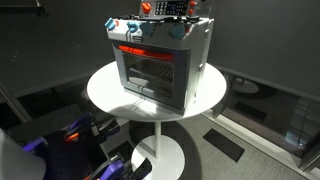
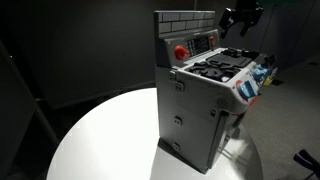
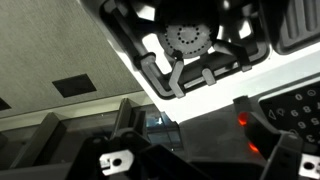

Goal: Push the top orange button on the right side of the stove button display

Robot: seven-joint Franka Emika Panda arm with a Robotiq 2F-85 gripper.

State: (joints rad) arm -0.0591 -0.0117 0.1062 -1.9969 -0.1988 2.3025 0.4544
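Jaws spread in the wrist view; 2 fingers [image 3: 115,160] well apart, nothing between them.

Toy stove [image 1: 160,60] stands upright on the round white desk [image 1: 105,92], below the jaws in both exterior views; the jaws hang above its top rear, apparently clear of it.

Stove button display [image 2: 203,43]: small dark panel on the brick-pattern back wall, lower than the jaws and off to 1 side, apart from them; red round knob [image 2: 180,51] just beside the panel, on the side away from the jaws.

Black burner grates [image 2: 220,66] lie beneath the jaws; blue-and-white knobs [image 2: 250,88] line the front edge, lower still.

Wrist view: 1 burner grate ahead of the fingers; rows of pale buttons [image 3: 300,105] toward 1 finger's side; 2 orange-red buttons [image 3: 243,120] just ahead of that finger, blurred, contact not seen.
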